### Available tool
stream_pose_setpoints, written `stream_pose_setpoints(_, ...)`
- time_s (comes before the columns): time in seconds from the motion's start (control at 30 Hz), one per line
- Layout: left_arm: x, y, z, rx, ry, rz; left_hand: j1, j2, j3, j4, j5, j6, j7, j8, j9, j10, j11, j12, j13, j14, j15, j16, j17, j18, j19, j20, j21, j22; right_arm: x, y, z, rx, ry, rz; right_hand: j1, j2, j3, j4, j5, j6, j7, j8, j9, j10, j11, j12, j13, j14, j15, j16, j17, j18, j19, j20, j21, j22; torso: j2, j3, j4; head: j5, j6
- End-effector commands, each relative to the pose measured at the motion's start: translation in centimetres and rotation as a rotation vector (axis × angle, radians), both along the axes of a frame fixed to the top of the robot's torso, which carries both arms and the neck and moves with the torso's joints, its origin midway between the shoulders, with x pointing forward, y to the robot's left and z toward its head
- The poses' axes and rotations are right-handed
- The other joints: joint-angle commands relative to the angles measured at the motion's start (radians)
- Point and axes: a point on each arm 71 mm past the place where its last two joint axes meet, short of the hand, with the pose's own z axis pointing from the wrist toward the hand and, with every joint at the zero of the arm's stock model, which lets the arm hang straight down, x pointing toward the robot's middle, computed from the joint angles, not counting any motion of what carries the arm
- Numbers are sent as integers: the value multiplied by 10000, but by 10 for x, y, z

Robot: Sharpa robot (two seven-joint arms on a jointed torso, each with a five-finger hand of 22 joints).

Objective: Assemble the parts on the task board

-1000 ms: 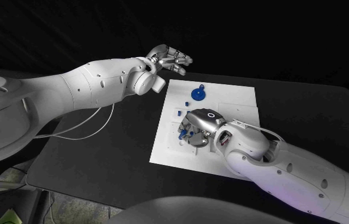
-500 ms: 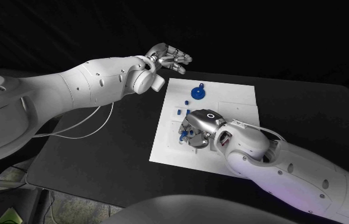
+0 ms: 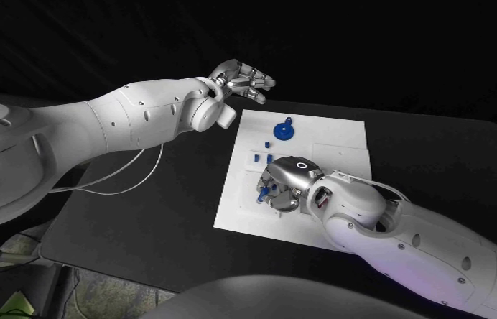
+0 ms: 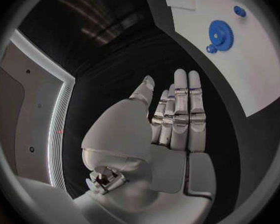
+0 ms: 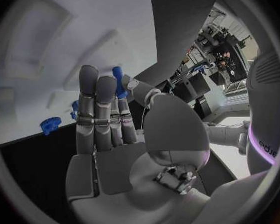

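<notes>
The white task board point(image 3: 342, 141) lies in the middle of the black table. A blue gear point(image 3: 283, 131) sits near its far edge, with small blue parts point(image 3: 266, 146) just in front of it. My right hand point(image 3: 281, 190) is held above the board's near left part, fingertips among blue pieces. In the right wrist view a slim blue part point(image 5: 119, 82) stands pinched between thumb and finger of the right hand point(image 5: 109, 119). My left hand point(image 3: 244, 82) hovers past the board's far left corner. The left wrist view shows the left hand point(image 4: 174, 114) with straight fingers, holding nothing, and the gear point(image 4: 221, 32) beyond.
Black table point(image 3: 135, 211) spreads out on both sides of the board. A thin white cable point(image 3: 124, 182) runs over the table at the left, under my left arm. The board's right half point(image 3: 347, 161) is bare, with shallow recesses.
My left hand has stayed still. My right hand stays at the same spot above the board.
</notes>
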Motion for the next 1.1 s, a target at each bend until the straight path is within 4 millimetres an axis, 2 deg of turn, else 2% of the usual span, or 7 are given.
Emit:
stream_pose_setpoints(0.03, 0, -2, 1, -34, -5, -150, 63, 56, -41, -39, -31, -28, -33, 24, 16, -23, -1, -3, -1, -41, 11, -18, -15, -161, 61, 26, 65, -9, -1, 1, -2, -197, 60, 130, 9, 100, 1, -51, 15, 83, -16, 33, 31, 112, -17, 54, 11, 16, -54, -55, -16, 165, 276, -72, -24, 9, 2, 3, -2, 14, 9)
stream_pose_setpoints(0.57, 0, -3, 0, -40, 2, -178, 63, 56, -41, -39, -31, -28, -33, 24, 16, -23, -1, -3, -1, -41, 11, -18, -15, -161, 61, 26, 65, -9, -1, 4, -3, -172, 49, 157, 0, 113, -3, -75, 12, 90, -17, 36, 36, 119, -19, 55, 11, 18, -56, -55, -18, 163, 286, -74, -46, 32, -1, -6, 0, 12, 19)
stream_pose_setpoints(1.1, 0, -3, 0, -37, 12, -179, 63, 56, -41, -39, -31, -28, -33, 24, 16, -23, -1, -3, -1, -41, 11, -18, -15, -161, 61, 26, 65, -9, -4, 7, -13, -548, 181, 283, -9, 128, -3, -100, 16, 79, -15, 34, 38, 107, -15, 55, 11, 13, -54, -67, -28, 165, 289, -72, -87, 65, 1, 2, 1, 52, -47)
